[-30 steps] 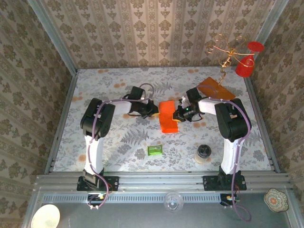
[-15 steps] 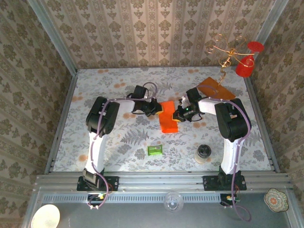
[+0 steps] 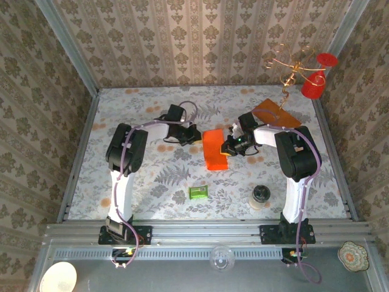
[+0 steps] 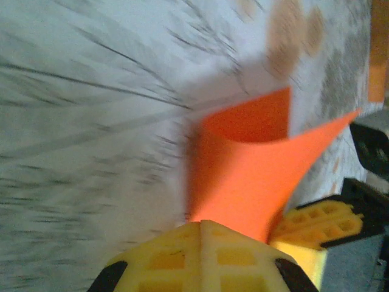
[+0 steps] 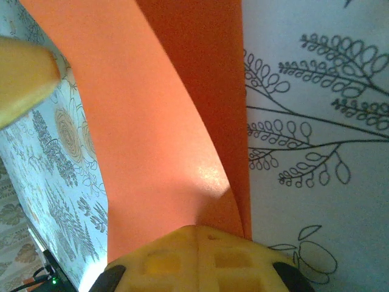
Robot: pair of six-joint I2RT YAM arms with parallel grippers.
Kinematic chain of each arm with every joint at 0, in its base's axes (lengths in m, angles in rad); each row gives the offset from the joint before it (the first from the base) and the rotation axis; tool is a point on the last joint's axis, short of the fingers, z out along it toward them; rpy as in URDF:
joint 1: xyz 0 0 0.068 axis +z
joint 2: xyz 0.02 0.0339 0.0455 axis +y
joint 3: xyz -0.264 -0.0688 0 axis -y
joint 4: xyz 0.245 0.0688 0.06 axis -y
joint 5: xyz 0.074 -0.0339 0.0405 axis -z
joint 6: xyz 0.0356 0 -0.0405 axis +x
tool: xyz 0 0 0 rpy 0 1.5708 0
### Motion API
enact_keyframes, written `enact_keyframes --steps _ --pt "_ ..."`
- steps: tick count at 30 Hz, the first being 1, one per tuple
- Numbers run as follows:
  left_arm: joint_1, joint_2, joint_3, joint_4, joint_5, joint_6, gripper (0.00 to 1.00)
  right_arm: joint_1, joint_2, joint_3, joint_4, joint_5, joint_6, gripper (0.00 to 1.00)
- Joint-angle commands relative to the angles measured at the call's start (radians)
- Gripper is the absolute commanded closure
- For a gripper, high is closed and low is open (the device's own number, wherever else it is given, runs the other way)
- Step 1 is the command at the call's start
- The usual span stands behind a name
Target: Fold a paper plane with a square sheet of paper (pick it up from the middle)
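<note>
The square sheet of paper (image 3: 214, 149) is bright orange and sits mid-table, bent over on itself between the two grippers. My left gripper (image 3: 196, 135) is at its upper left edge. In the left wrist view its yellow jaws (image 4: 202, 224) are pressed together and the paper (image 4: 243, 164) curls up straight from their tip. My right gripper (image 3: 230, 146) is at the paper's right edge. In the right wrist view it (image 5: 197, 228) is shut on the paper (image 5: 158, 121), which bows away from it. A left fingertip (image 5: 24, 79) pokes in at the far side.
A small green packet (image 3: 198, 192) lies near the front centre, with a dark round lid (image 3: 261, 196) to its right. A brownish-orange board (image 3: 275, 114) under a gold wire stand (image 3: 290, 64) sits at the back right. Patterned walls close in three sides.
My left gripper reached right onto the paper's edge, then drew back left and slightly farther away. The paper's left edge shifted a little with it. The right gripper stayed put.
</note>
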Motion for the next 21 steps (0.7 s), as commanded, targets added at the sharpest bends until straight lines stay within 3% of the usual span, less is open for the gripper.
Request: enact_keyframes --steps 1,10,21 --pt "-0.049 -0.051 0.0 0.014 -0.024 0.001 1.0 -0.007 0.087 -0.052 -0.144 0.238 0.003 0.94" --pt "-0.091 0.051 0.088 -0.027 -0.085 -0.006 1.0 -0.007 0.089 -0.055 -0.14 0.235 0.003 0.94" --pt "0.015 0.151 0.178 -0.083 -0.118 0.017 1.0 -0.007 0.09 -0.052 -0.147 0.243 0.003 0.94"
